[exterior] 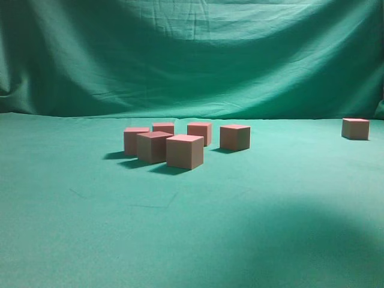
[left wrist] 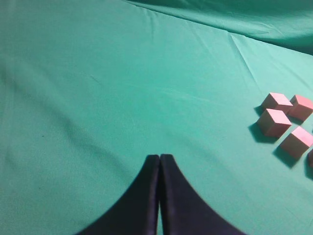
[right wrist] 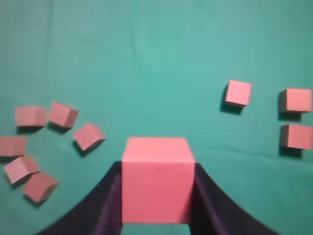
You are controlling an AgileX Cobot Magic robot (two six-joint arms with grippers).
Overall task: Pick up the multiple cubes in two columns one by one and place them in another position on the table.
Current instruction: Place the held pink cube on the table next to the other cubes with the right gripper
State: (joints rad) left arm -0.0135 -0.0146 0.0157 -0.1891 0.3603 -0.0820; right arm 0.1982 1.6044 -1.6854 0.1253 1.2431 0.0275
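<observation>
Pink cube (right wrist: 155,178) sits clamped in your right gripper (right wrist: 155,215); release too high and it tumbles into placed cubes (right wrist: 296,100)

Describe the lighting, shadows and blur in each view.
Exterior view: cubes cast shadows leftward, and a broad dark shadow covers the table at lower right. Left wrist view: even light, left gripper dark. Right wrist view: soft, held cube slightly blurred.

The cubes (exterior: 185,151) look matt and smooth, possibly foam or painted wood, on the table (exterior: 90,228) of smooth green cloth under a wrinkled cloth backdrop (exterior: 192,54).
</observation>
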